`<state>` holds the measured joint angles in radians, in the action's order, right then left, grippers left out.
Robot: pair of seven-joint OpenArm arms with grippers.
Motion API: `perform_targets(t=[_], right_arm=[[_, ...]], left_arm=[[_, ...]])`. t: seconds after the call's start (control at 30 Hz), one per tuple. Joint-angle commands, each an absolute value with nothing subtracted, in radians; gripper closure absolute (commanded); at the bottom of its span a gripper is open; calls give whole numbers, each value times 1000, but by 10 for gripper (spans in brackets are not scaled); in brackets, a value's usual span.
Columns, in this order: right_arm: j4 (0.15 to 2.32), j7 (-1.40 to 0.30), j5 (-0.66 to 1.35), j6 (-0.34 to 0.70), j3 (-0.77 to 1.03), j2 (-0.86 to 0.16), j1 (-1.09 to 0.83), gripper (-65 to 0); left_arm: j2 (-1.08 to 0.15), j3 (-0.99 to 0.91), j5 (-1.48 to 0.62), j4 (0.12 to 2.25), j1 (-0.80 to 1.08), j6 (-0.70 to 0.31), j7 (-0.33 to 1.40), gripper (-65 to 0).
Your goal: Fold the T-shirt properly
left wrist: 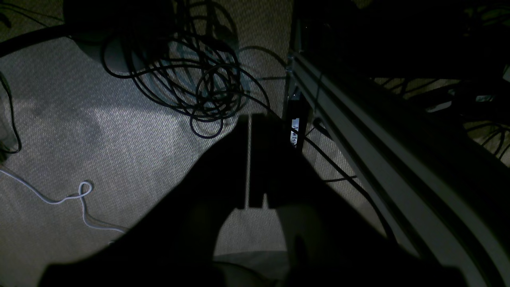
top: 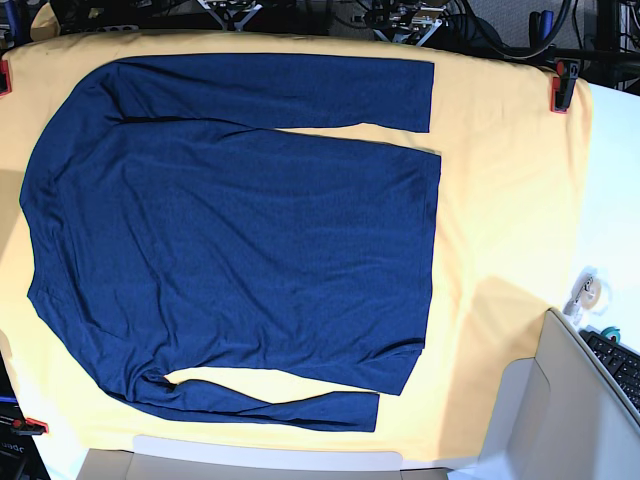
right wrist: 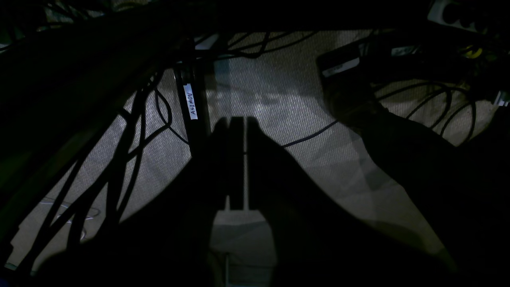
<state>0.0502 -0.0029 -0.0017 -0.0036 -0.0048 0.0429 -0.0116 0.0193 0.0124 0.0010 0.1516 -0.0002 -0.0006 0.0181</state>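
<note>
Base view: one big yellow cloth over the table, and one T-shirt spread flat on top of it, near the middle and toward the picture's left. Dark blue, soft and plain, no print. Two long sleeves, one stretched straight along the far side, one along the near side, both lying close beside the body part. Bottom hem toward the picture's right. Three small red clips at the cloth's corners, the fourth corner cut off. One bit of a keyboard at the right edge, mostly cut off. Left claw just seen here, at the top edge. Very dark in both wrist views, pointed down at gray carpet and tangles of black wires. Left claw clenched shut, nothing in it. Right claw clenched shut too, empty. Both only black shapes, hard to see.
</note>
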Motion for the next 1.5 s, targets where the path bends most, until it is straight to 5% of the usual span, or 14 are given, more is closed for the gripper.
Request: perform_targets(t=[0.0,1.27,1.47], right_arm=[[53,5,-4,1,-2,48,-15,0],[108,7,-4,1,-4,48,-39,0],[265,2,-4,-1,-4,47,-128,0]], left_arm=[[21,12,5,157,-2,-2,5,0],[21,8,-1,157,2,-2,2,0],[15,12,-1,392,154,-2,7,0]])
